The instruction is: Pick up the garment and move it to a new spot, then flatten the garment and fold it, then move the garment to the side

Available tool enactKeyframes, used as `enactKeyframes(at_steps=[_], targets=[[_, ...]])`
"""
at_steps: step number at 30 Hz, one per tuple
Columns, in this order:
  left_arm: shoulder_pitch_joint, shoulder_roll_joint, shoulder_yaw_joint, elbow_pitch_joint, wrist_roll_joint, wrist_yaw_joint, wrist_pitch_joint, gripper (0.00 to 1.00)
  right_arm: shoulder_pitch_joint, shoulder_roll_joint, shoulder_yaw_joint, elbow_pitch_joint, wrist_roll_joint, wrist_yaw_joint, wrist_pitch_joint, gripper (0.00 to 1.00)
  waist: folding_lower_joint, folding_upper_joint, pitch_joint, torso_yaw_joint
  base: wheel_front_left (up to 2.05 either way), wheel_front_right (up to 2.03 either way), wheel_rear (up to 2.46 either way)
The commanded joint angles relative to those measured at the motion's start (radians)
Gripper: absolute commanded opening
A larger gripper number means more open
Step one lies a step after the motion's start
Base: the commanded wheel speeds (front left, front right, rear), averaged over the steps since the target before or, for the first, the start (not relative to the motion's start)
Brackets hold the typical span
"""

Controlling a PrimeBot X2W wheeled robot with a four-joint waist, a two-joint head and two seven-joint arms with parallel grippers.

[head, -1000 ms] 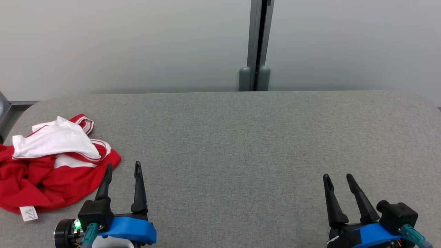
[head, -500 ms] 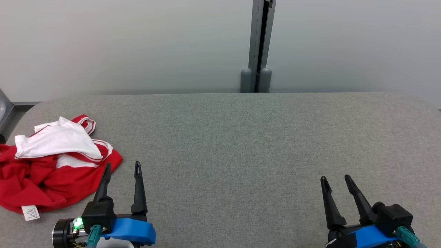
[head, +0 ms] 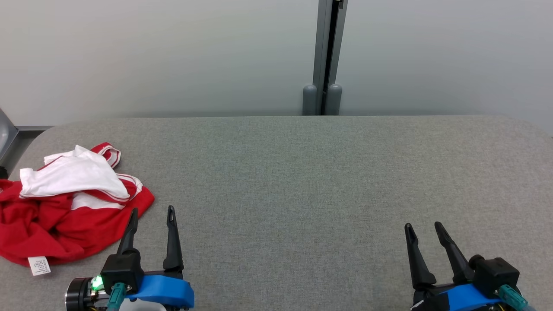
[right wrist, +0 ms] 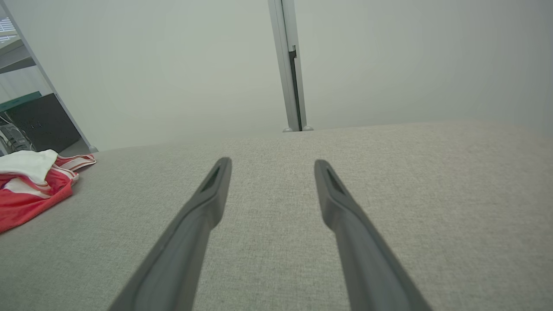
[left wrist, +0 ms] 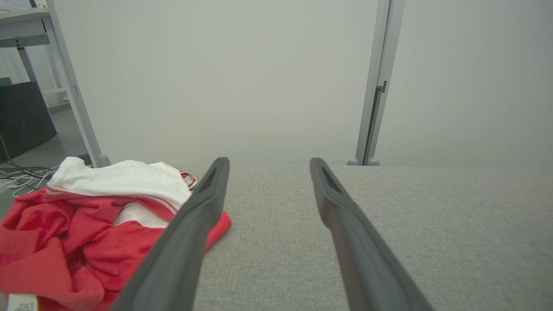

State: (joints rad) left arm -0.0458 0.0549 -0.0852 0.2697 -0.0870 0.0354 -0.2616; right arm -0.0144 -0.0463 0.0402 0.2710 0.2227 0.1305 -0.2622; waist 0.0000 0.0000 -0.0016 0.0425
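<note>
A crumpled red and white garment [head: 65,211] lies in a heap at the table's left end, a small white label at its front edge. In the left wrist view the garment [left wrist: 86,229] sits left of the fingers. My left gripper [head: 152,211] is open just right of the heap, its fingers apart with nothing between them. My right gripper [head: 423,226] is open at the lower right, far from the cloth. The right wrist view catches the garment [right wrist: 30,185] at its far left edge.
The grey fabric-covered table [head: 302,181] spreads wide to the right of the heap. A pale wall with a grey vertical post [head: 326,56] stands behind the far edge. Off the table's left end are a metal frame leg [left wrist: 71,86] and cables on the floor.
The head view has shifted slightly, so everything sits a little to the right. Both grippers have sunk a little toward the bottom edge. The garment has not moved.
</note>
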Motion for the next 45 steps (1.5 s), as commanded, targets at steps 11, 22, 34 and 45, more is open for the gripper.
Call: enactKeyframes(at_steps=[11,22,34,45], targets=[[-0.003,-0.001,0.004,0.002,0.000,0.005,-0.005,1.00,0.000,-0.007,0.004,0.003,0.007,0.000,-0.004,1.00,0.0000,0.0000,0.005,0.003,0.00,0.00,0.00],[-0.016,0.004,0.021,0.003,0.009,0.014,-0.005,1.00,-0.001,-0.007,0.013,-0.003,0.007,0.000,-0.004,1.00,0.0000,0.0000,0.016,0.073,0.00,0.00,0.00],[-0.016,0.013,0.040,-0.011,0.011,0.026,-0.005,1.00,-0.001,-0.007,0.020,-0.002,0.003,0.000,-0.004,1.00,0.0000,0.0000,0.029,0.207,0.00,0.00,0.00],[-0.014,0.014,0.057,-0.013,0.002,0.029,-0.005,1.00,-0.004,-0.007,0.021,-0.003,-0.005,0.000,-0.004,1.00,0.0000,0.0000,0.044,0.332,0.00,0.00,0.00]])
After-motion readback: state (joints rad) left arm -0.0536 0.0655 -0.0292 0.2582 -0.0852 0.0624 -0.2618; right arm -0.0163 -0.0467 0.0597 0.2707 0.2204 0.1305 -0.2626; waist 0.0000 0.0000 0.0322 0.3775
